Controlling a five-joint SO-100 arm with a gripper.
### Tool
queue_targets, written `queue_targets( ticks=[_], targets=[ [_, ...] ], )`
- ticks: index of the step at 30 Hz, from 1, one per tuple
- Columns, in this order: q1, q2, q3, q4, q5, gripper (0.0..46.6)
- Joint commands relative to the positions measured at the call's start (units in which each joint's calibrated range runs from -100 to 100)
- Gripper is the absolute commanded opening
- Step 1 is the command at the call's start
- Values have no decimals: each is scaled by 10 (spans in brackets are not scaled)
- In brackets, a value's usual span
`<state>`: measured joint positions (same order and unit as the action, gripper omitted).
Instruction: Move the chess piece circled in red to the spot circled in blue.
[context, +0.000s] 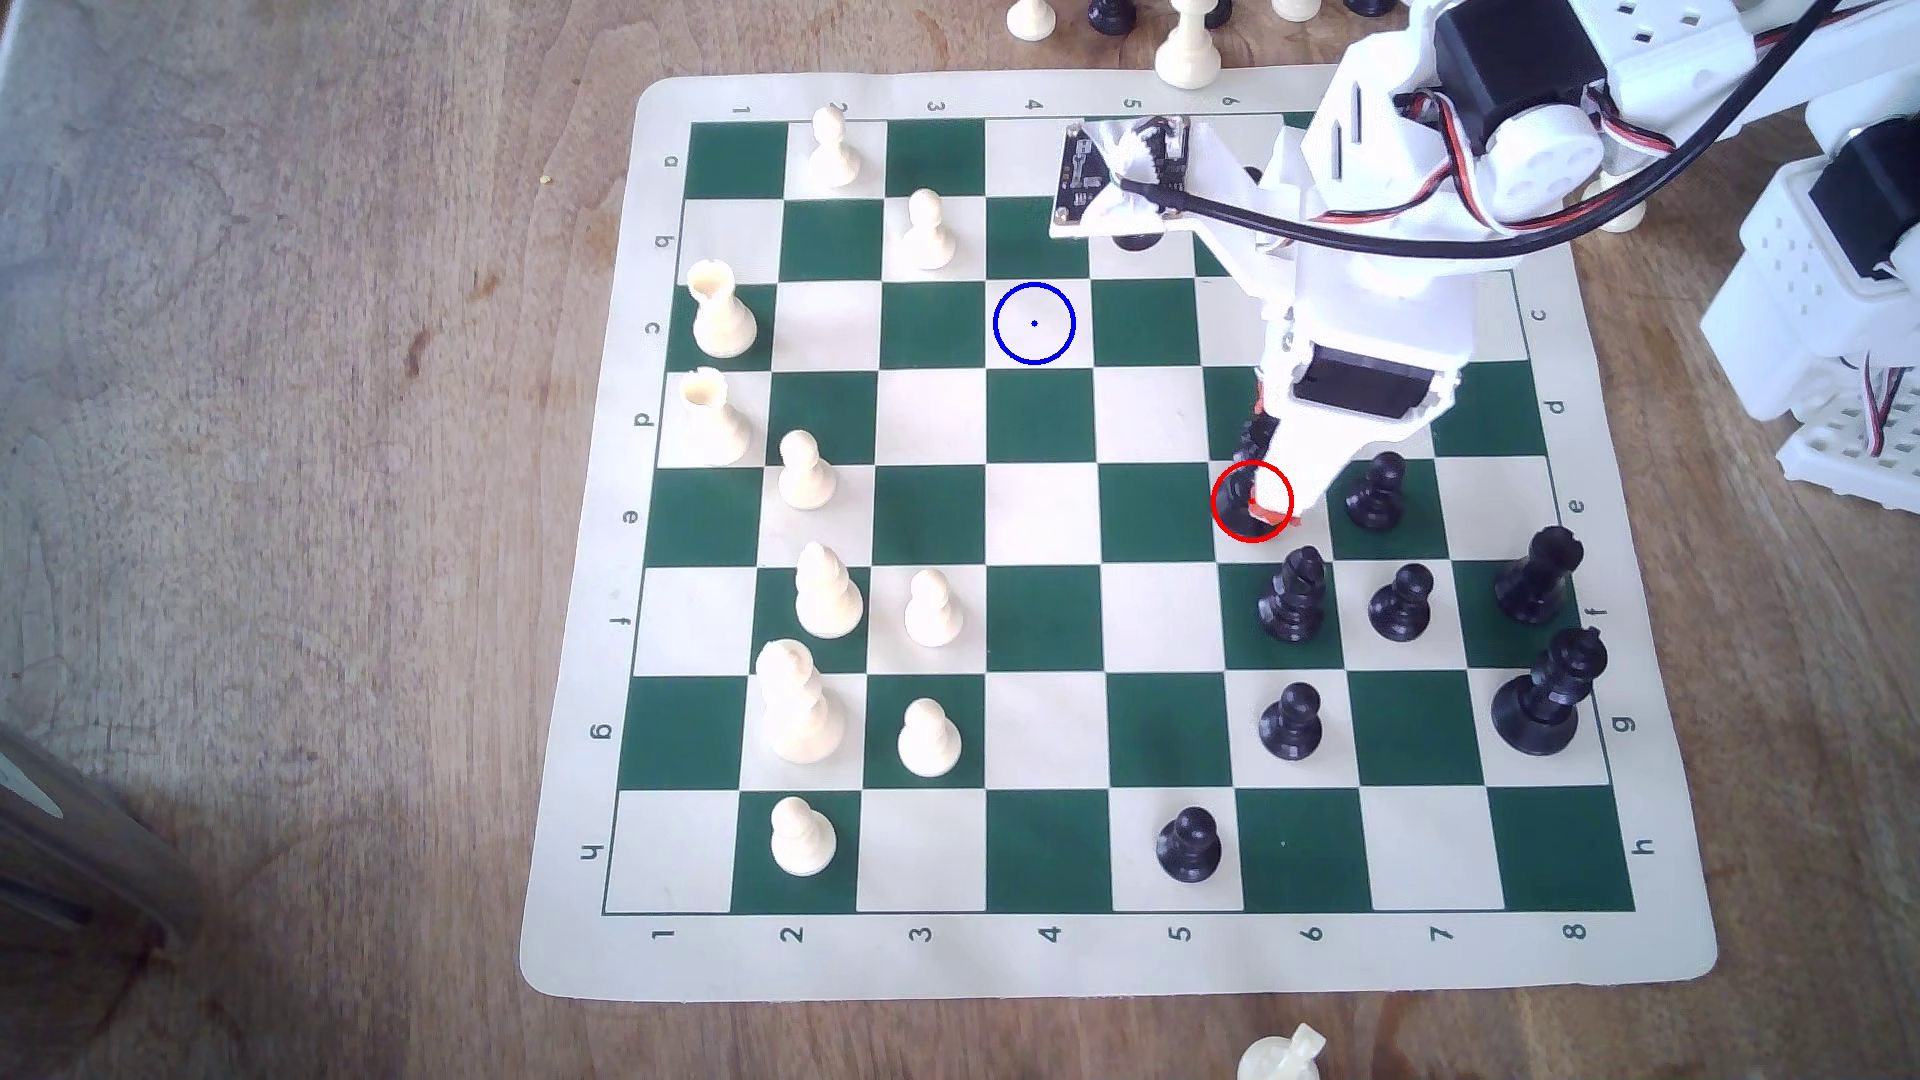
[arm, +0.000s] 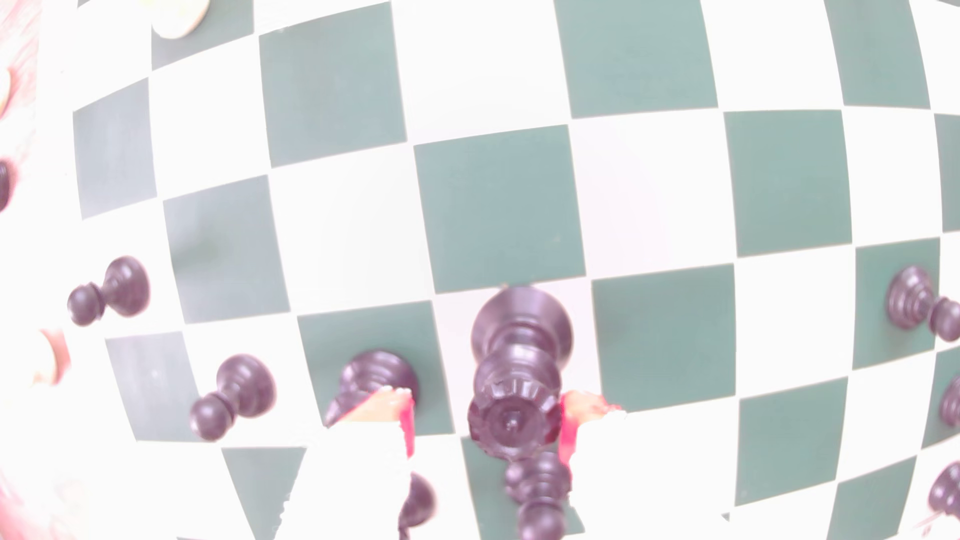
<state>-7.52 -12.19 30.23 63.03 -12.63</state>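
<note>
The chess piece circled in red (context: 1236, 490) is a tall black piece with a pointed crown, standing on a cream square inside the red ring and partly hidden by my white gripper (context: 1262, 488). From the wrist view, the piece (arm: 519, 332) stands upright between the red-padded fingers (arm: 569, 426) of the gripper (arm: 488, 413). The jaws are open around its crown; one pad is close against it and a gap shows on the other side. The spot circled in blue (context: 1034, 323) is a bare cream square further up and toward the exterior view's left.
Black pieces crowd the gripper: a pawn (context: 1377, 493), a bishop-like piece (context: 1294, 597) and another pawn (context: 1403, 602). Taller black pieces (context: 1548, 691) stand at the board's right edge. White pieces (context: 826, 592) line the exterior view's left. Squares between the piece and the blue ring are bare.
</note>
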Motion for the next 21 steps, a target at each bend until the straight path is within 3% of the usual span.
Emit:
queue_targets(
  ticks=[1,9,12,13,21],
  targets=[
    [5,-21,-2,-9,3,127],
    [7,-22,8,-17,7,99],
    [7,-22,10,-18,9,55],
    [7,-23,10,-19,9,3],
    [8,-28,-17,4,11,2]
  ],
)
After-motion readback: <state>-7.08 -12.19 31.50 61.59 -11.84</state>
